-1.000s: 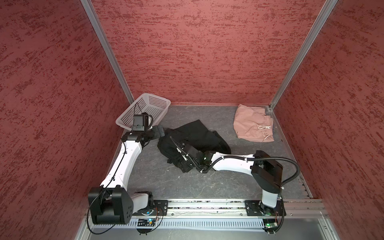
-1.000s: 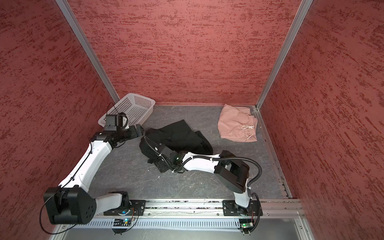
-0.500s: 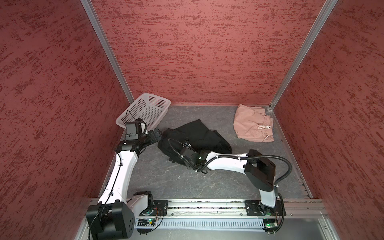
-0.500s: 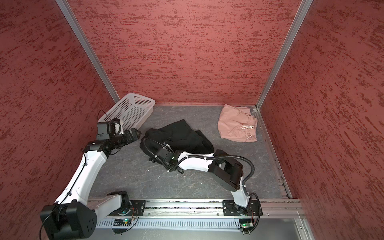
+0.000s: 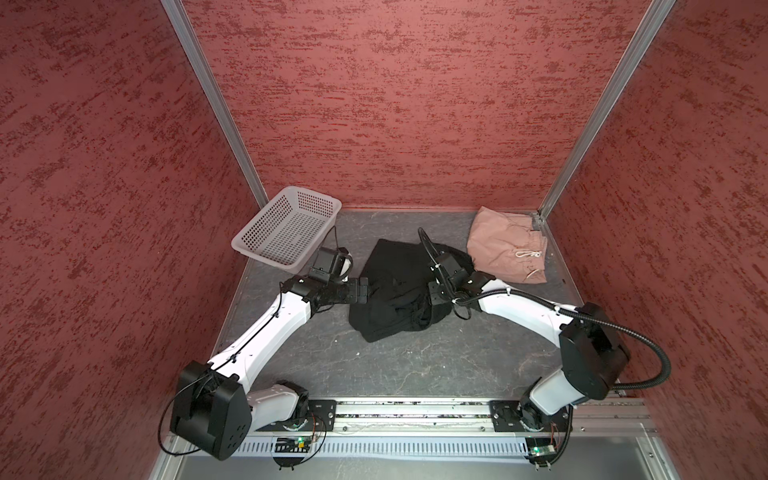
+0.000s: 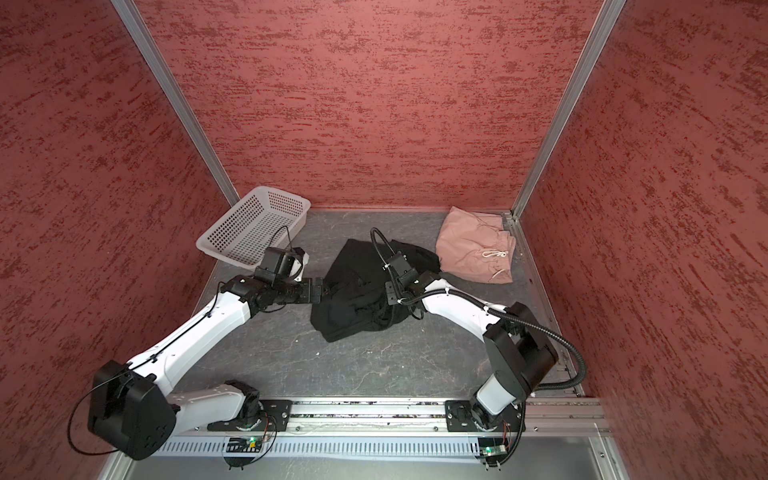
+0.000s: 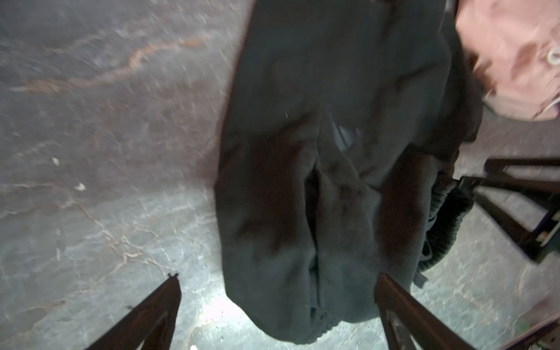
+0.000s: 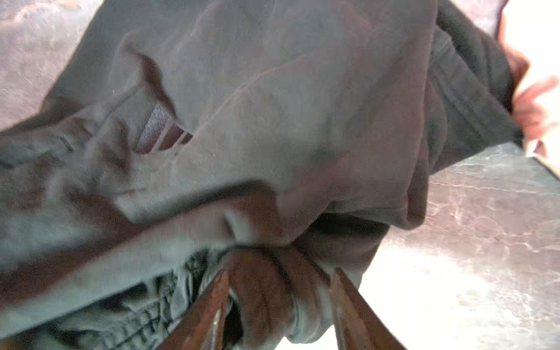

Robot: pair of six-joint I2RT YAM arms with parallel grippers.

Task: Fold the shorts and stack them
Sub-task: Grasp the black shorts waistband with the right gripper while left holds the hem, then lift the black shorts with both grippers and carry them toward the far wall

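The black shorts [image 5: 395,282] lie crumpled mid-table in both top views [image 6: 353,282]. My left gripper [image 5: 363,291] stands open at their left edge; in the left wrist view its fingers straddle a hem of the black shorts [image 7: 303,151] without touching it [image 7: 276,277]. At the shorts' right side, my right gripper [image 5: 434,293] has a bunch of black cloth [image 8: 272,91] filling the gap between its fingers [image 8: 280,272]. The pink shorts [image 5: 503,245], folded with a pale drawstring, rest in the back right corner, just beyond the black pair.
A white perforated basket [image 5: 266,258] stands tilted at the back left, close behind my left wrist. Red walls close in three sides. The arms' base rail [image 5: 415,409] runs along the front edge.
My right gripper has swung from the shorts' front left to their right side, and the black cloth has bunched up. My left gripper has come in to the shorts' left edge.
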